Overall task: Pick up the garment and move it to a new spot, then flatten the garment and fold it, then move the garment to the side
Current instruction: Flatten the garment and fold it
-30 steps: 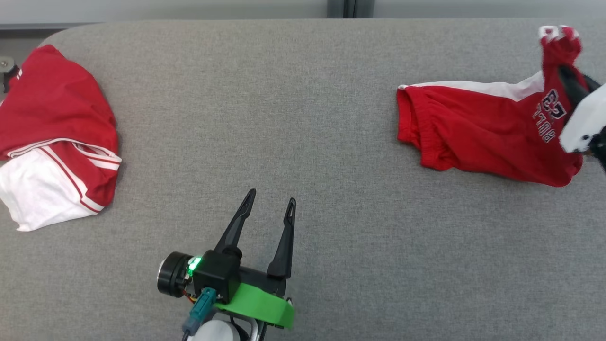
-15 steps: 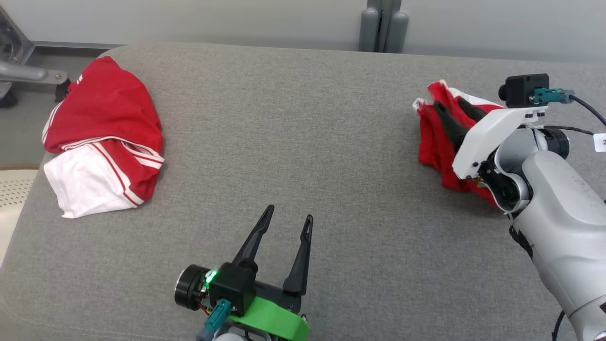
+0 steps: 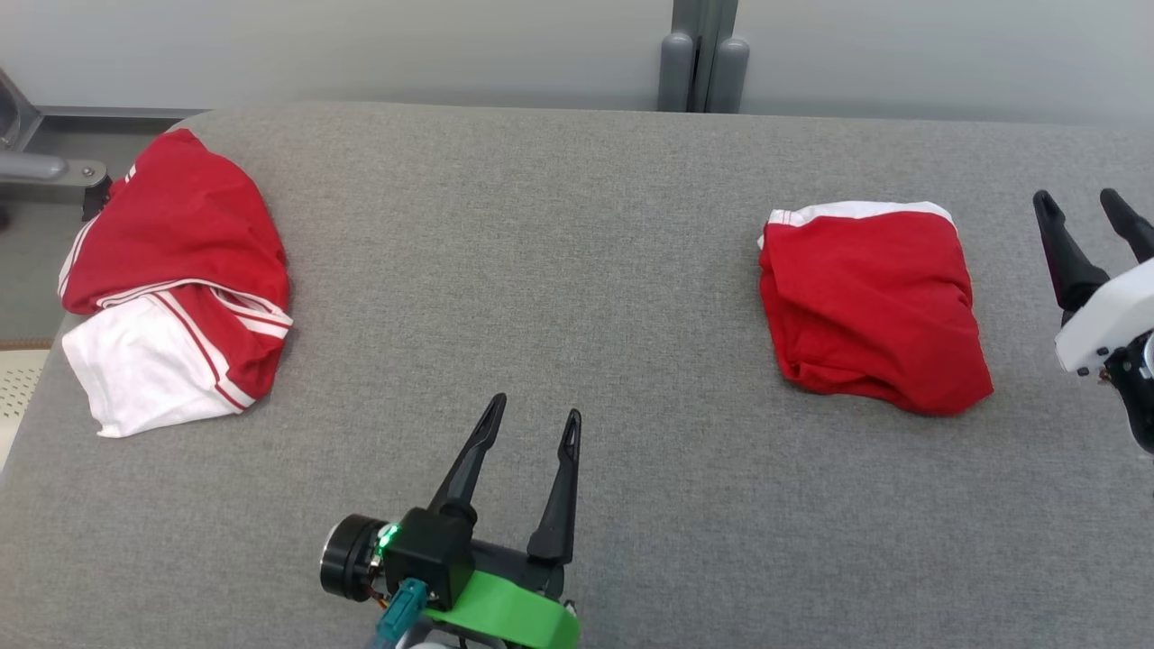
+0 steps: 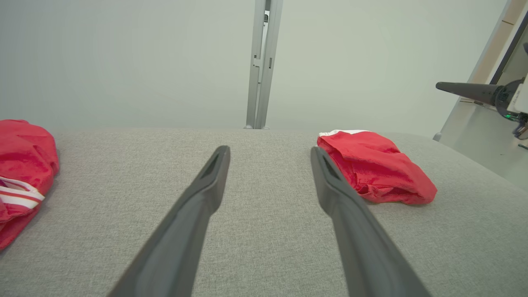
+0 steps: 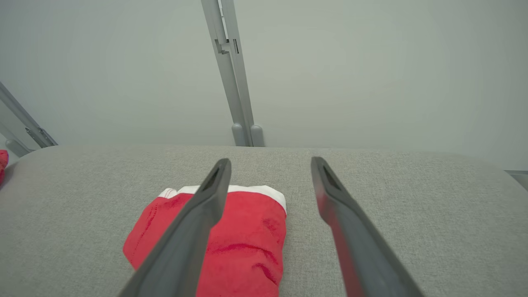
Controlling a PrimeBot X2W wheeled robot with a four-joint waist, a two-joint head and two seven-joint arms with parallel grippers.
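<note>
On the grey table (image 3: 577, 270) the folded red garment (image 3: 870, 302) looks soft & light (prob. slippery), so pinch its thick fold; left gripper (image 3: 535, 406) and right gripper (image 3: 1075, 194) are both spread, empty.

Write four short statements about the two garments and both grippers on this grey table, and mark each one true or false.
1. The folded red garment with a white band lies free on the grey fabric table. True.
2. The right gripper is clamped on that garment. False: its jaws stand open, clear of the cloth, off to the garment's right.
3. The left gripper is open and holds nothing. True.
4. The crumpled red and white garment touches the folded one. False: it lies apart, at the table's left end.
</note>
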